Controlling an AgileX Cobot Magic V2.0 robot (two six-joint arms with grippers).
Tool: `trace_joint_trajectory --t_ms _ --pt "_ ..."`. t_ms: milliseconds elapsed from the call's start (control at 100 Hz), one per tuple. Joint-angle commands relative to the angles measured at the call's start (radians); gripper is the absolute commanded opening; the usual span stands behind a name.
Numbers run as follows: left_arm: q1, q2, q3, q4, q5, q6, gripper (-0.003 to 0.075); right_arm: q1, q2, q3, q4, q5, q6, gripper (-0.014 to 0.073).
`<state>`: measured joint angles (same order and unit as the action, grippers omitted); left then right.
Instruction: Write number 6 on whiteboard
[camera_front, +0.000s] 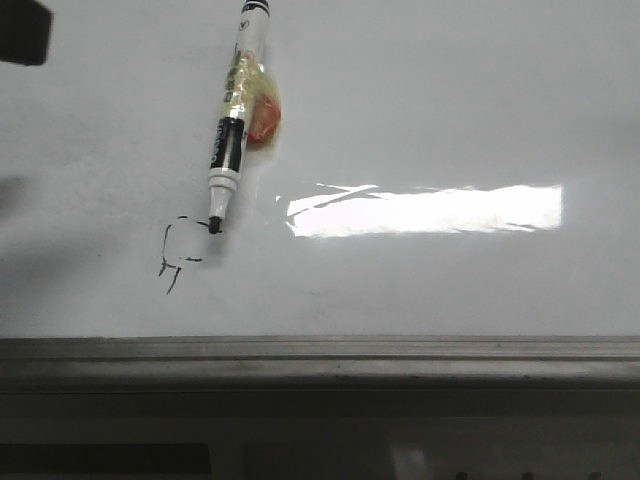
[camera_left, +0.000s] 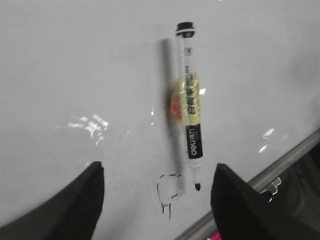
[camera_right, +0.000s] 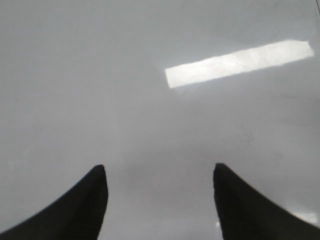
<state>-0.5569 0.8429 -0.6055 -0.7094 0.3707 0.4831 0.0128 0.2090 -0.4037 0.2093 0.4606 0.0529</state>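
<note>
In the front view, nearest the camera, a grey metal ledge (camera_front: 320, 352) runs along the lower edge of the whiteboard (camera_front: 450, 110). Beyond the ledge, at about 8 o'clock from the frame centre, lies a small broken black scribble (camera_front: 178, 250): a partial loop outline with short dashes and a small tail below it. It does not form a complete digit; a finished number 6 cannot be identified on the board.

The black tip of a whiteboard marker (camera_front: 236, 120) is near, but not touching, the right end of the scribble. The marker is raised off the board, its body running from the tip toward 12 o'clock, tilted slightly right, capless end near the scribble. A yellowish tape wrap (camera_front: 243, 85) surrounds its mid-body, with an orange piece (camera_front: 266, 122) just beside it at 3 o'clock.

A bright rectangular glare patch (camera_front: 425, 210) sits at 3 o'clock from the marker tip, apart from it.

At the far upper left corner, a dark object (camera_front: 24, 32) is partly in frame; its identity cannot be told.

The left gripper (camera_left: 157, 200) hovers above the marker (camera_left: 190, 105) and scribble (camera_left: 167, 192), fingers (camera_left: 75, 205) spread wide, holding nothing. The right gripper (camera_right: 160, 200) is likewise spread wide and empty, over bare board (camera_right: 100, 75) near the glare patch (camera_right: 240, 62).
</note>
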Motion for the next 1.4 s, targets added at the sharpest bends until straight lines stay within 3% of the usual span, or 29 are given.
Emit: trace_joint_trajectory --t_ms 0,110,250,520,770,920,1060,1390 --pt "-0.084 0.056 -0.079 0.097 -0.104 0.004 0.0412 0.002 0.021 -0.036 0.007 -0.058 0.000 0.0417" --pt "-0.160 0.141 -0.117 0.213 -0.163 -0.054 0.0405 0.002 0.021 -0.036 0.000 -0.018 0.000 0.0417" --pt "-0.183 0.229 -0.120 0.207 -0.216 -0.170 0.0405 0.002 0.021 -0.036 -0.012 0.028 0.000 0.0417" --pt "-0.183 0.314 -0.120 -0.017 -0.241 -0.199 0.0406 0.002 0.021 -0.036 -0.012 0.052 0.000 0.0417" --pt "-0.183 0.374 -0.120 -0.050 -0.213 -0.199 0.0393 0.002 0.021 -0.036 -0.012 0.052 0.000 0.0417" --pt "-0.183 0.418 -0.120 -0.083 -0.176 -0.199 0.0239 0.010 0.021 -0.036 -0.012 0.044 0.000 0.0417" --pt "-0.183 0.434 -0.120 -0.078 -0.178 -0.197 -0.0020 0.055 0.021 -0.036 -0.012 0.028 -0.020 0.0417" --pt "-0.183 0.389 -0.120 -0.072 -0.184 -0.185 -0.0020 0.161 0.025 -0.046 -0.005 0.016 -0.083 0.0417"
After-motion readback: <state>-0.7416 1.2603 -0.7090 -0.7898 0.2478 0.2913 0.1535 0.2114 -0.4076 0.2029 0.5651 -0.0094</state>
